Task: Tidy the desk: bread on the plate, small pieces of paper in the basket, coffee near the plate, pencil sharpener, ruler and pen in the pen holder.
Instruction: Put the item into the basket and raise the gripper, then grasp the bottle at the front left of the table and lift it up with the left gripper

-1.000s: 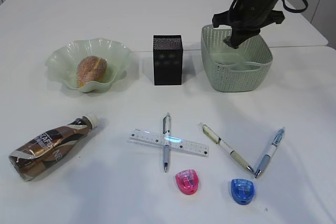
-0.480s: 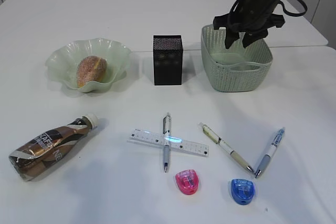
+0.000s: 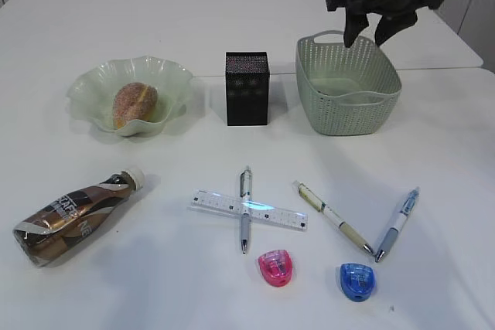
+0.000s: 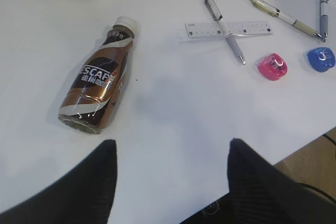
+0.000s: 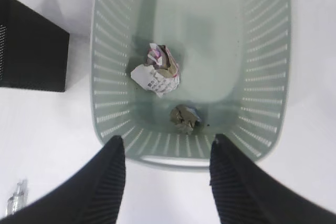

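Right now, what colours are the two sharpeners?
One pink, one blue; clearest in the exterior view.

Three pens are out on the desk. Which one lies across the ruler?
The left-most pen, silver-grey, crosses the clear ruler at its middle. The cream pen and the blue-capped pen lie further right, clear of it, tips nearly meeting.

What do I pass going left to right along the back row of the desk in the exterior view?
Plate holding the bread → pen holder → basket, with the right gripper open above its far rim.
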